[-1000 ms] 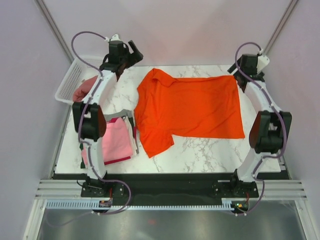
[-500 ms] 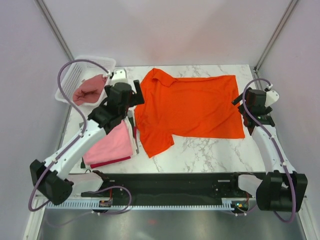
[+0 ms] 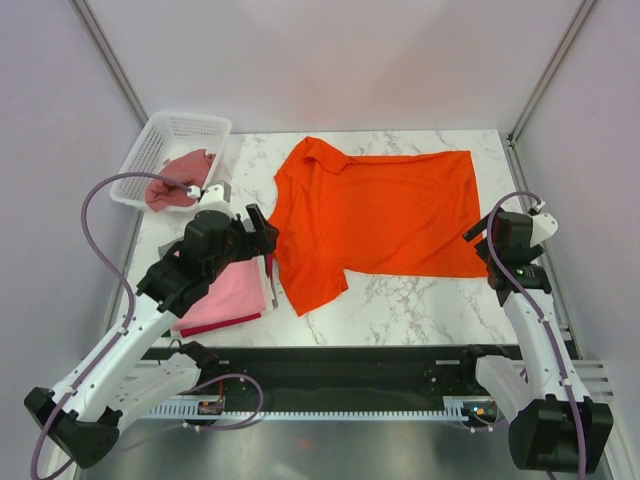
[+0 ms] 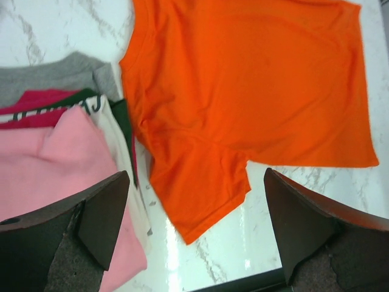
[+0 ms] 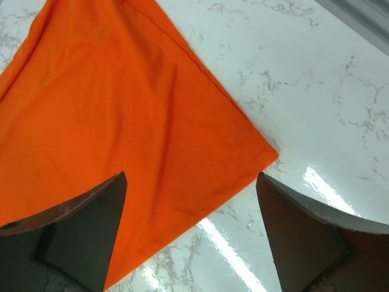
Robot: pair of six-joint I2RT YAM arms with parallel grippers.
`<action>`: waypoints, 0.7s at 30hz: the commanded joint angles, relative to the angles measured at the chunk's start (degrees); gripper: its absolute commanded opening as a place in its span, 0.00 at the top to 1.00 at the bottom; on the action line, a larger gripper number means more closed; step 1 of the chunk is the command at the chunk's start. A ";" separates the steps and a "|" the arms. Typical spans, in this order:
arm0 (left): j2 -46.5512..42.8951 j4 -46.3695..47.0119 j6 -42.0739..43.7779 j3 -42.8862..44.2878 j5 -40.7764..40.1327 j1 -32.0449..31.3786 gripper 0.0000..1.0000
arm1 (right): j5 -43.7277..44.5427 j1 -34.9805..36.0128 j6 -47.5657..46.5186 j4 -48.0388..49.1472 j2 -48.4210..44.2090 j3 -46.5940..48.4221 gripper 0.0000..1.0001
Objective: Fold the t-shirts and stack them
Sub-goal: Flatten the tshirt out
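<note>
Drawn back toward 6 o'clock within the last second, away from the far corners of the orange shirt (image 3: 375, 215). Left tool (image 4: 194, 182) now hovering over the sleeve at 8 o'clock, fingers spread wide, holding nothing. Right tool (image 5: 191, 182) likewise gaping and empty above the hem corner at 4 o'clock. No shift in the shirt: flat on the worktop (image 3: 420, 295), from the centre out to 12 o'clock, collar toward 11 (one sleeve pointing to 7). Probably means spreading finished and folding about to begin from the near edge. No fold made yet.

Counting up:
- One orange shirt laid out.
- One dusty-rose shirt (image 3: 178, 190) crumpled in the one white basket (image 3: 180, 125) at 10 o'clock.
- One folded stack at 8 o'clock, topped by a pink shirt (image 3: 228, 290), with grey, crimson, dark green and pale edges peeking out beneath. Apparently five folded, though hard to say for certain.
- Two arms, two tools.
</note>
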 commanded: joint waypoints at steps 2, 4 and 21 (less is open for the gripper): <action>-1.18 -9.19 -7.40 -0.15 -4.88 0.01 0.00 | 0.09 -0.14 -0.20 -0.89 -1.61 -0.53 0.05; -3.20 -10.43 -8.99 -1.02 -5.96 0.10 0.00 | -0.27 -0.14 -0.29 -1.94 -1.26 0.17 0.03; 1.63 -10.79 -20.95 -9.72 11.63 -4.29 0.00 | 6.85 -0.41 5.60 -11.97 8.23 0.97 0.19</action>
